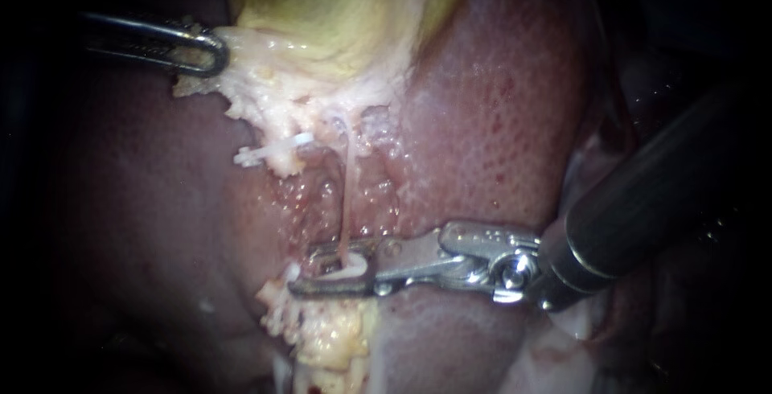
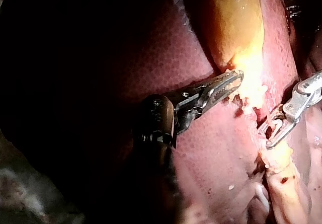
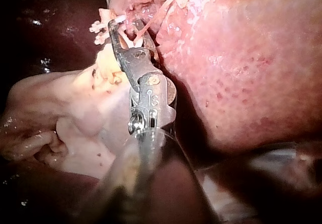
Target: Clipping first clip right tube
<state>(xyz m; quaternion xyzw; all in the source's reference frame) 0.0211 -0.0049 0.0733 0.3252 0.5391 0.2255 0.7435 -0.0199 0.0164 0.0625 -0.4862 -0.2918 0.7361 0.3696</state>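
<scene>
Straddling the near end of the right tube (image 1: 347, 193) with slightly parted jaws, the right instrument (image 1: 334, 269) is lying crosswise to that far-to-near strand, while the left instrument (image 1: 211, 52) is gripping pale tissue (image 1: 265, 88) far left.

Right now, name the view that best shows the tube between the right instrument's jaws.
Endoscope view: the tube runs bare from the pale tissue into the right instrument's open jaws. The right wrist view shows a short stretch; the left wrist view, none clearly.
</scene>
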